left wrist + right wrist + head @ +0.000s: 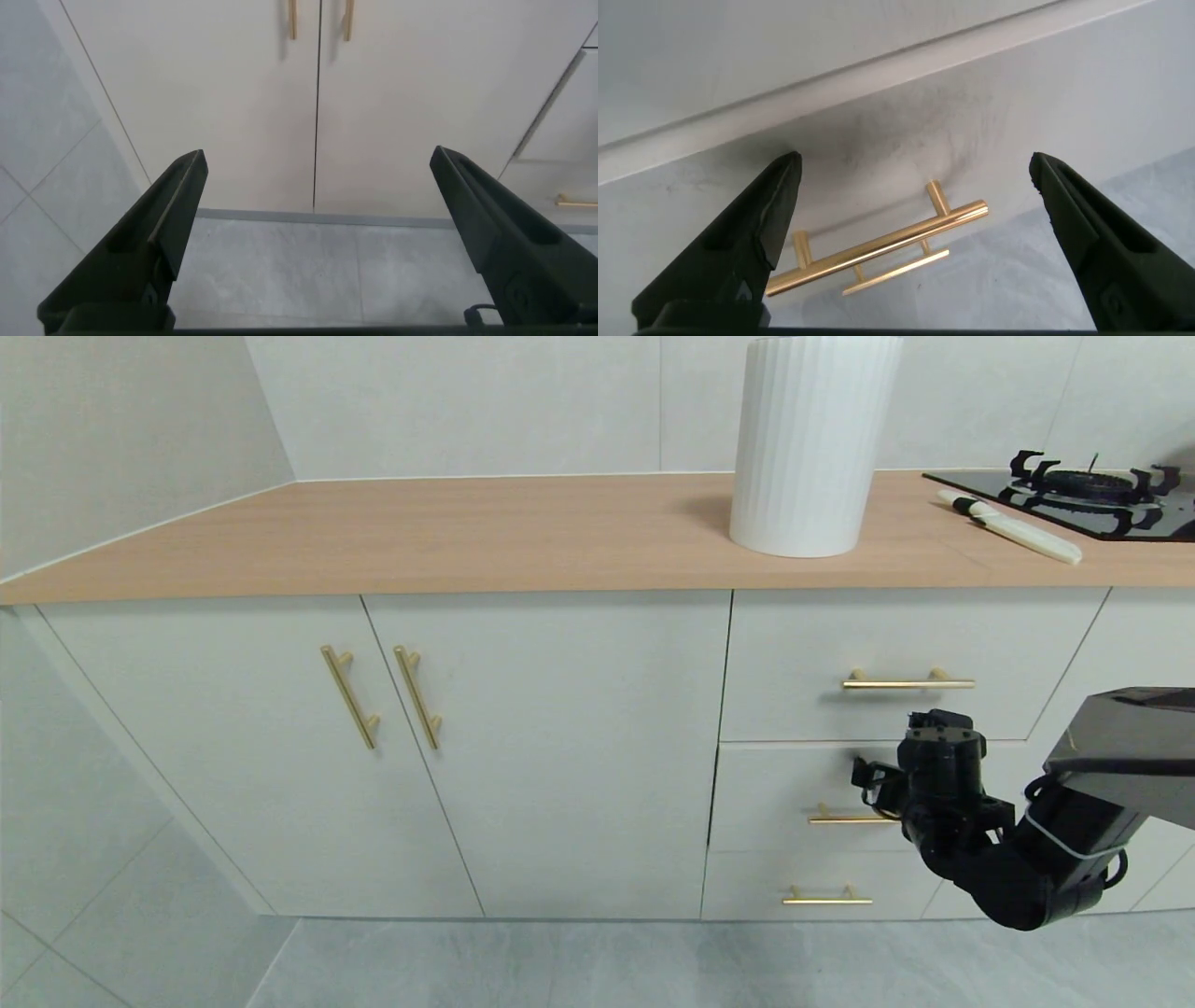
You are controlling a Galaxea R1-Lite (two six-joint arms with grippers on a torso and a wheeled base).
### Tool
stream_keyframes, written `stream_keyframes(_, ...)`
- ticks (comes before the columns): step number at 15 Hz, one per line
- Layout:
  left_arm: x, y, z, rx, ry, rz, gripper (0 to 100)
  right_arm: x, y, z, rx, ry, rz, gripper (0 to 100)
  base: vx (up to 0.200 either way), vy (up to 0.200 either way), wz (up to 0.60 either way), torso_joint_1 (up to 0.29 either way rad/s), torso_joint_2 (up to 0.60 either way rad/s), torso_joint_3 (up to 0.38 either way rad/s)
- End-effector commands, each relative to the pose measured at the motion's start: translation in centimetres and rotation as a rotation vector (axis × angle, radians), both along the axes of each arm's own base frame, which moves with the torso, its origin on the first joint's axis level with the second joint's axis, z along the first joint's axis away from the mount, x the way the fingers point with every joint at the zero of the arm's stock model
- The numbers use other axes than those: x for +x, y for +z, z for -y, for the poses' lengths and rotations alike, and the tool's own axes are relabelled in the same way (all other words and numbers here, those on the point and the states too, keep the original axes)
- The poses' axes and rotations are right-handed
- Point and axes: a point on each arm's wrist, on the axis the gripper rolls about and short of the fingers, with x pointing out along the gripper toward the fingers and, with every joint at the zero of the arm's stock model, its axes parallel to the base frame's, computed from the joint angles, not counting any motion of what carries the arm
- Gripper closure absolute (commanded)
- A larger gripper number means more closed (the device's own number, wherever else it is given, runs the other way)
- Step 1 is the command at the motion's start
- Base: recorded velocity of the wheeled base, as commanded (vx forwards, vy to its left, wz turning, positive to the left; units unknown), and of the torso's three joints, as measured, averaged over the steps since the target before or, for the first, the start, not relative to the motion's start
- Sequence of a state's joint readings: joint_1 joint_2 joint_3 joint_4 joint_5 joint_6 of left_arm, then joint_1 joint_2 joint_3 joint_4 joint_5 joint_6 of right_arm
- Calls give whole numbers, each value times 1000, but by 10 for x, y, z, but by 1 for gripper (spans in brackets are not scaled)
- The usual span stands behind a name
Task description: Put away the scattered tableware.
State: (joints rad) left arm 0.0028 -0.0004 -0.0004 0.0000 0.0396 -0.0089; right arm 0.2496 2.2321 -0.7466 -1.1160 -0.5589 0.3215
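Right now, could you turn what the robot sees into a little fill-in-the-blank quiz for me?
Of the three drawers, the right gripper hovers at the handle of the ____ one.
Its fingers stand ____.
The cupboard left of the drawers has ____ doors.
The tall white container stands on the ____.
Missing words: middle; open; two; countertop.
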Motion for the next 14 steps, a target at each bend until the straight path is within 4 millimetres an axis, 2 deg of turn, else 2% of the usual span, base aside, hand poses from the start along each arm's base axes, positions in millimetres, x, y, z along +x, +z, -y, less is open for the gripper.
stream_keyframes(1,0,0,0,0,2,-1,0,5,-6,0,-5,-15,-3,0,0,0,0,0,0,0)
stream_keyframes(14,0,0,0,0,1,-1,0,9,1,2,10,-24,63,0,0,0,0,0,0,0)
